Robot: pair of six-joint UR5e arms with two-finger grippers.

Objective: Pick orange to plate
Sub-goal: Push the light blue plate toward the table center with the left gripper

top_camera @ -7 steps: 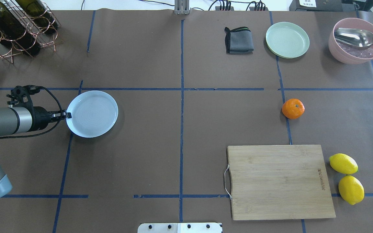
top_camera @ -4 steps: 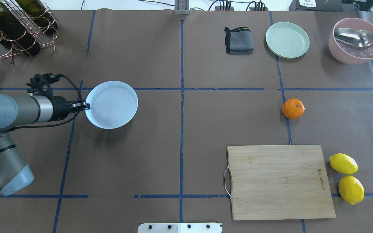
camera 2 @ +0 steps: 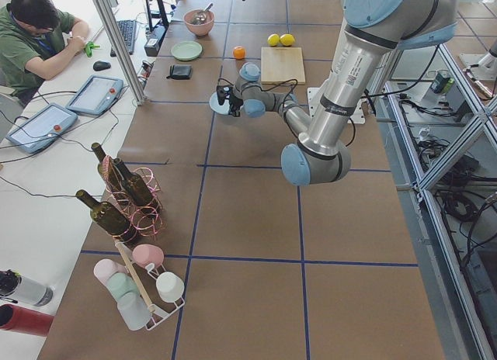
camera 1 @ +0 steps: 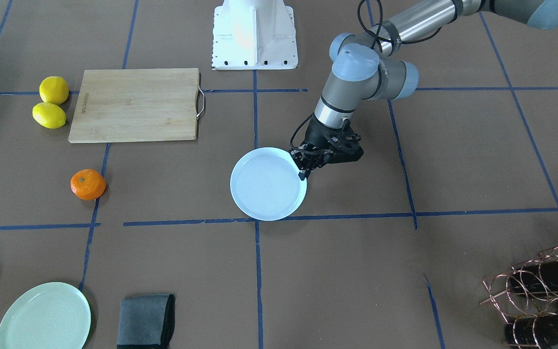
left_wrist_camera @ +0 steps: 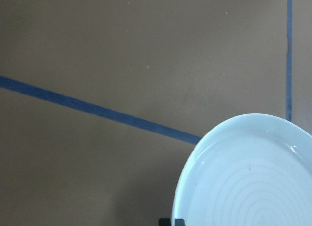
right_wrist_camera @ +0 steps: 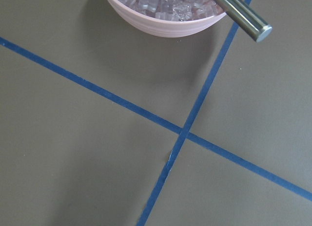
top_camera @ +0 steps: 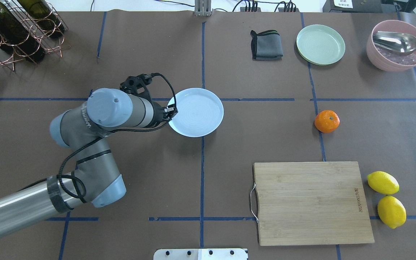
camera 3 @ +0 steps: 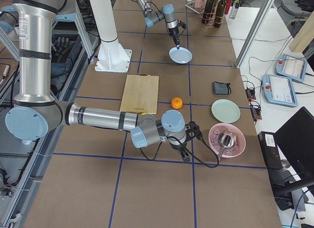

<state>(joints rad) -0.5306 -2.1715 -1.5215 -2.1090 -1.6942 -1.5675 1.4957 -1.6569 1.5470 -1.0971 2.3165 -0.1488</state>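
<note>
Left arm [top_camera: 98, 168] silver-grey tubes, pale blue joint caps, black looping cable [top_camera: 167, 81], black left gripper [top_camera: 173, 108], white base [camera 1: 254, 34]

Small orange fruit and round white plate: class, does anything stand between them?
Nothing visible does. Only brown tabletop lies between the small orange fruit and the round white plate, held at its rim by the left hand.

Bare worktop [top_camera: 262, 130] runs from the orange [top_camera: 326, 121] to the plate [top_camera: 195, 112], an open lane. Near the orange, on the robot's side, lies the cutting board [top_camera: 311, 202], with two lemons [top_camera: 382, 182] past it. Opposite, well apart from the orange, stand the cloth [top_camera: 266, 44], green plate [top_camera: 320, 44] and pink bowl [top_camera: 383, 62].
</note>
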